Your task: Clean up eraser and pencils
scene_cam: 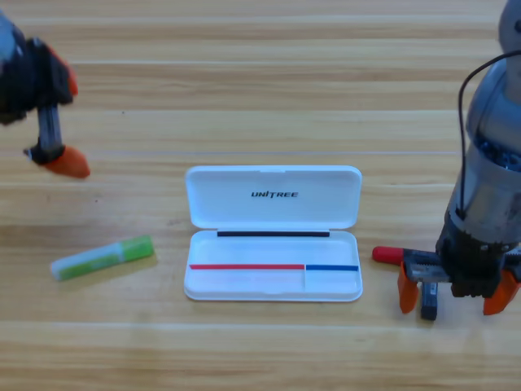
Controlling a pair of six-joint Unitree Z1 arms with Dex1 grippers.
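Open white case [273, 236] at mid-bench [244, 81], lid hinged back. Left of it, well apart: green pen [102, 258], long axis nearly level, right end tilted slightly up. Right of case: red-capped marker [388, 255], cap toward case, barrel hidden under right claw [456, 295]. Right claw pointing down, orange jaws apart, straddling eraser. Small dark eraser [429, 306] between those jaws. Left claw [57, 155] waiting upper left; open or closed, cannot tell.
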